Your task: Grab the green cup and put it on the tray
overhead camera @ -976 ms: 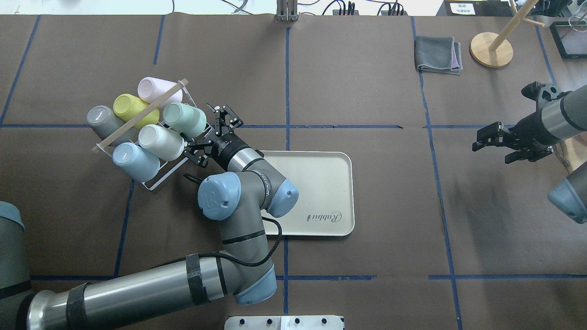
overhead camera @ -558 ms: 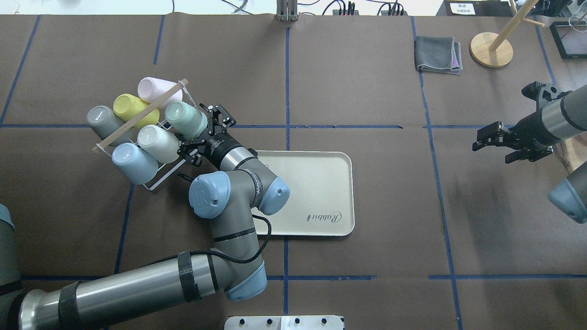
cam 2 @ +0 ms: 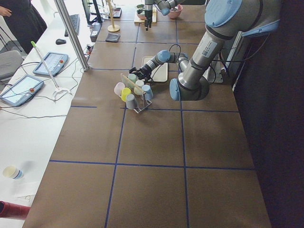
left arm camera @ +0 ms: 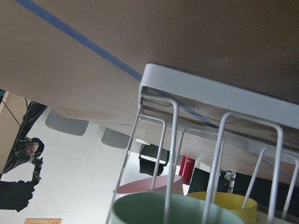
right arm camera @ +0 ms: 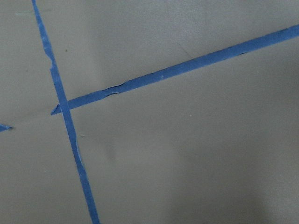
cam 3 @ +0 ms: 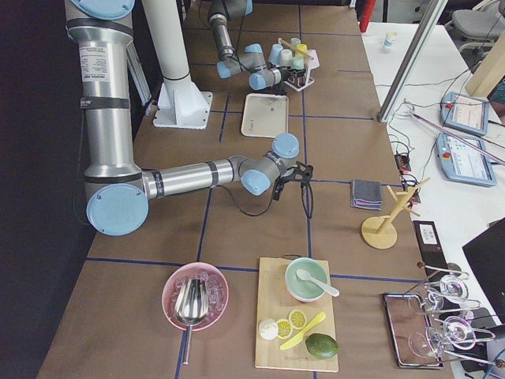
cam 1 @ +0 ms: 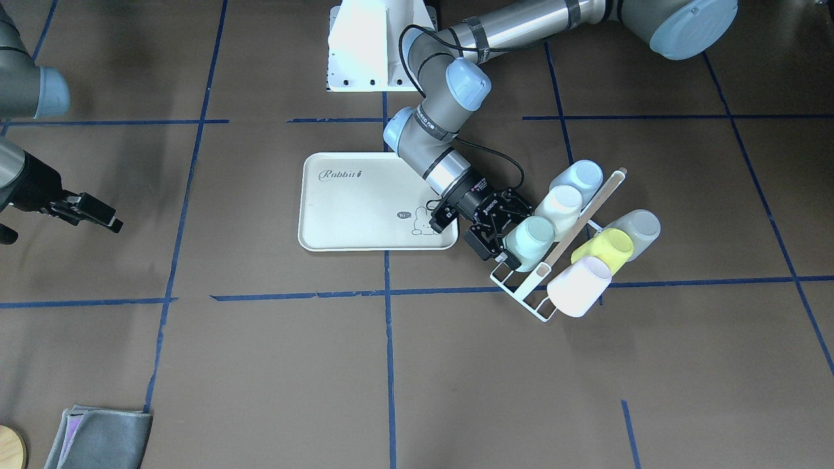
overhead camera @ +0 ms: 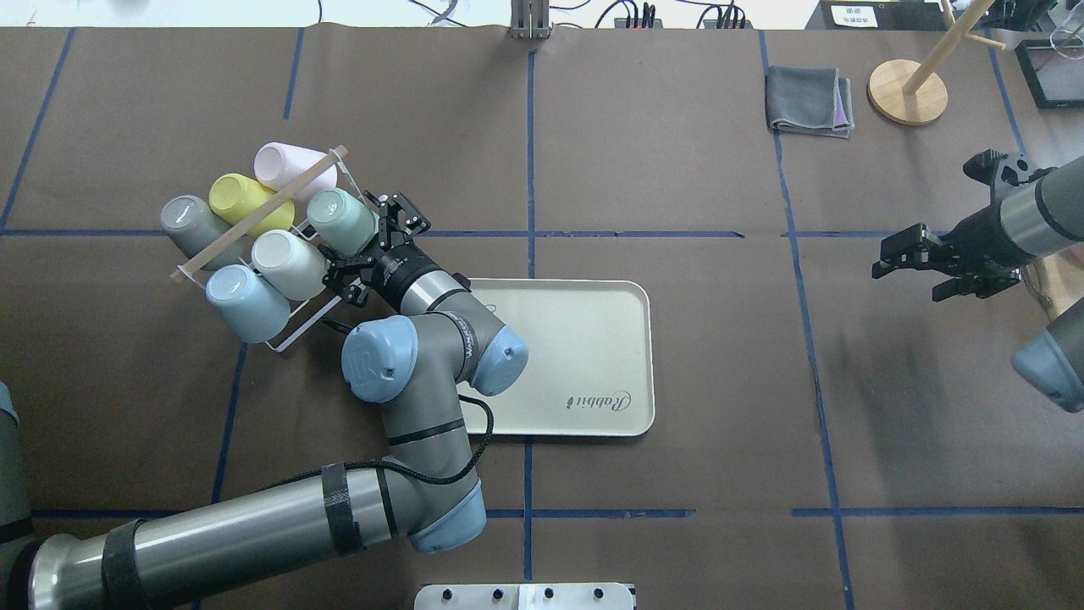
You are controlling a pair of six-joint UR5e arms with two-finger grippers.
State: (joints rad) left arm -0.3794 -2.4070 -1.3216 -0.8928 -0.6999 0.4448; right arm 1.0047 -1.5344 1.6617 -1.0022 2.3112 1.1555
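Note:
The green cup is a pale mint tumbler that lies tilted on a white wire rack, its mouth toward the tray. It also shows in the front view, and its rim shows at the bottom of the left wrist view. My left gripper is open, with one jaw on each side of the cup's mouth end. The cream tray with "Rabbit" script lies just right of the rack, partly under my left arm. My right gripper is open and empty, far to the right.
The rack also holds pink, yellow-green, grey, white and light blue cups under a wooden bar. A grey cloth and a wooden stand sit at the back right.
My left gripper has moved left toward the rack, from beside the green cup to open around its mouth end. The right arm has not moved.

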